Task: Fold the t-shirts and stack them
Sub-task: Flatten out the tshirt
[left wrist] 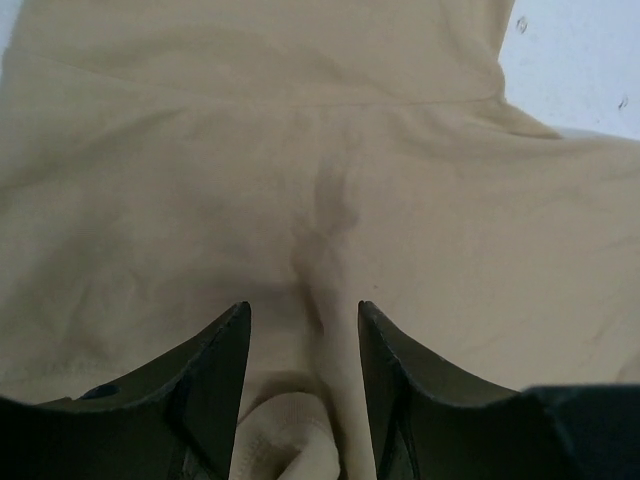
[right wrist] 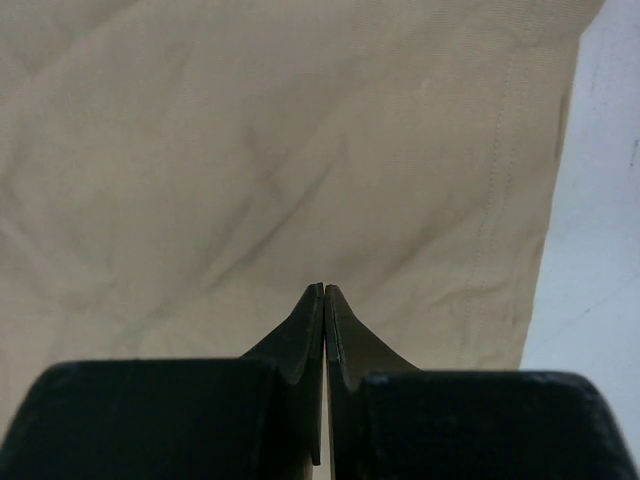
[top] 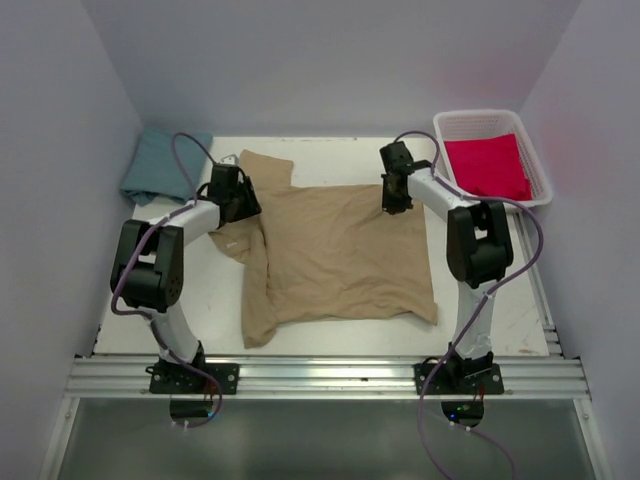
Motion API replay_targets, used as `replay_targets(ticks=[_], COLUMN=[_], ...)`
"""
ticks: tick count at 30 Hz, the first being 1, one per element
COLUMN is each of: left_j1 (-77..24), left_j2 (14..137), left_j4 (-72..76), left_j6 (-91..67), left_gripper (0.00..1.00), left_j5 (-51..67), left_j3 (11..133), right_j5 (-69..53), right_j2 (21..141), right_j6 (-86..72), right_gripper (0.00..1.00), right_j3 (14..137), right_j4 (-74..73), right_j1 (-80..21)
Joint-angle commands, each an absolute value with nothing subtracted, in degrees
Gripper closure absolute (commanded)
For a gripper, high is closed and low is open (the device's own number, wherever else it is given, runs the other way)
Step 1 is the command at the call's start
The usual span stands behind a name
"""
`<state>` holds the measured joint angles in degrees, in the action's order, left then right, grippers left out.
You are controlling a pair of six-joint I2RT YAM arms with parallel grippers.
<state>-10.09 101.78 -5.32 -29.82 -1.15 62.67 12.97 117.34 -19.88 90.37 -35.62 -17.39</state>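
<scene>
Tan t-shirt (top: 340,255) lay spread flat and lightly creased across the middle of the table (top: 500,320). Its long axis ran left to right, with collar end and sleeves toward the left arm and hem toward the right. Red t-shirt (top: 487,167) sat in the basket (top: 470,120) at the far right corner; teal t-shirt (top: 155,165) lay folded at the far left. Left gripper (left wrist: 303,310) sat low at the collar end, jaws apart astride a raised ridge of cloth, perhaps not yet pinching it. Right gripper (right wrist: 324,288) was closed, tips together, over the cloth just inside the hem. Each arm was nearest its own end.
</scene>
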Motion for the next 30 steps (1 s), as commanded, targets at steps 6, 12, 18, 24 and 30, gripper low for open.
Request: replay_targets(ticks=[6, 12, 18, 24, 30], left_j1=[-9.05, -8.70, -7.56, -6.86, -6.33], left_j2=[108.97, 116.45, 122.68, 128.48, 134.11], left_j4=[-1.66, -3.34, -3.51, -6.42, -1.86], left_j6=[-31.73, -32.43, -34.19, -34.54, -36.03], left_gripper=[0.50, 0.50, 0.92, 1.00, 1.00], left_j5=[6.85, 10.37, 13.97, 14.68, 20.99], left_j3=[69.68, 74.09, 77.94, 85.77, 93.59], right_j5=[12.47, 13.62, 12.48, 11.69, 13.70], right_j2=[121.72, 127.70, 132.44, 137.63, 144.22], right_j6=[-20.30, -22.41, -22.50, -22.33, -21.36], right_gripper=[1.00, 1.00, 1.00, 1.00, 1.00], right_j3=[96.15, 101.68, 104.50, 111.26, 123.03], right_j4=[-37.70, -42.10, -42.54, -44.73, -48.68], right_j1=[-15.83, -12.58, -10.03, -7.65, -5.89])
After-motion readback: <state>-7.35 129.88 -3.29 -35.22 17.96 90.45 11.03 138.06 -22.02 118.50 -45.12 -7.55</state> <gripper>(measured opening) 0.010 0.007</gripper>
